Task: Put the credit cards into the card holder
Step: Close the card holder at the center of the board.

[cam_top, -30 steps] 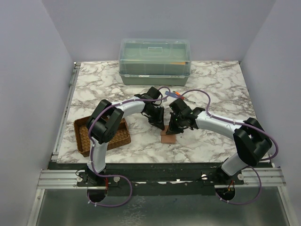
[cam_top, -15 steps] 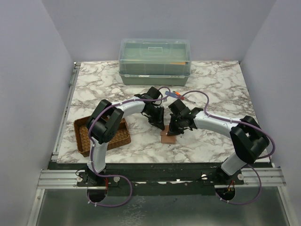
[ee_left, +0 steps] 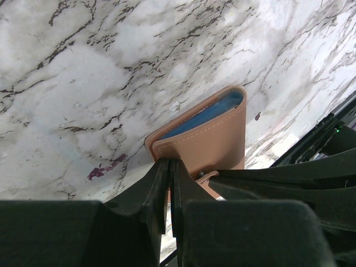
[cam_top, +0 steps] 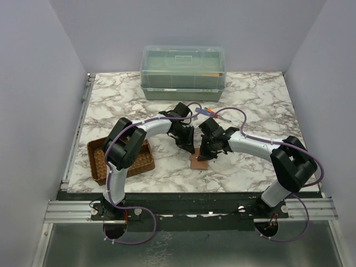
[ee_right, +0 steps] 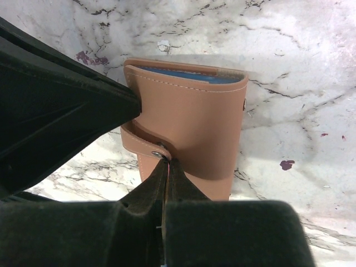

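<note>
The left tool [ee_left: 168, 164], nearly closed, pinches the near corner of the card holder [ee_left: 214, 139], which sits on the surface [ee_left: 83, 78] just ahead, a blue card [ee_left: 206, 113] inside. The right tool [ee_right: 167, 167], fully closed, touches its snap strap; a slipping tip could tip the holder and spill the card.

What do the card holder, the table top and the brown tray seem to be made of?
Card holder: smooth tan leather or imitation, matte; stitched edge and a metal snap on the strap.
Table top: white marble look with grey veins, possibly only a printed laminate.
Brown tray: woven fibre, like rattan; the weave texture shows.
</note>
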